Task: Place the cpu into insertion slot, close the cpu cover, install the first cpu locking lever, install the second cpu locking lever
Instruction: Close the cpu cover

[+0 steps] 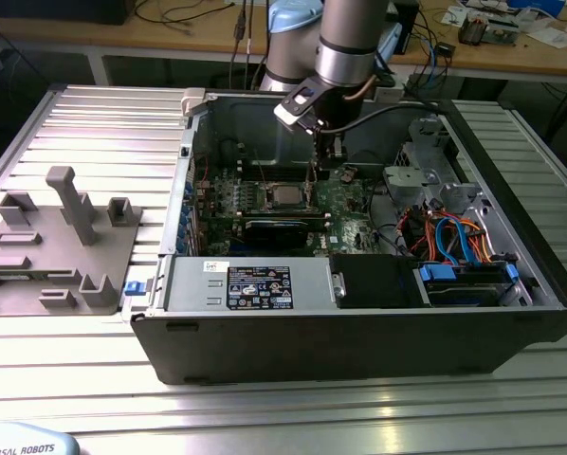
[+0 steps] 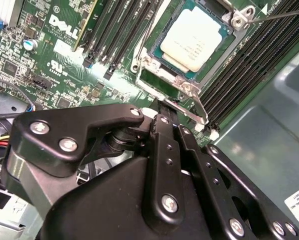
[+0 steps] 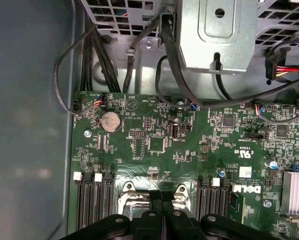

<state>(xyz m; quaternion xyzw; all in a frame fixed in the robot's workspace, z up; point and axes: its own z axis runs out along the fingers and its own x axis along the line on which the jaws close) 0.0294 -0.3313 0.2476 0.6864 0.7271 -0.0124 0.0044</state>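
Sitting flat in the insertion slot (image 1: 261, 197), the cpu (image 2: 194, 36) shows its dull silver-grey lid uncovered, with the cpu cover (image 2: 217, 52) still standing open at the side of the socket by the gripper tips; slot and chip sit mid-board on the green motherboard (image 2: 64, 65), between banks of long black memory slots (image 2: 254, 65), inside the open computer case (image 1: 359, 332). The gripper (image 2: 163, 111) hangs just beside the socket's near corner, its black jaws drawn together with only a thin seam between them in the first wrist view; nothing I can make out is pinched there, though a thin wire lever (image 2: 196, 106) runs close by the tips, and I cannot tell whether they touch it. A second wire lever (image 2: 284, 14) runs out from the frame's far corner; whether either is latched is unclear.

As I judge it, the chip is light, rigid and smooth, so slippery; its underside and the socket contacts are likely fragile, so the edges are the place to hold. The cover is thin stamped sheet, stiff yet easily bent, best pressed at its free edge; the levers are springy steel wire, round and slick, best taken near the bent end.
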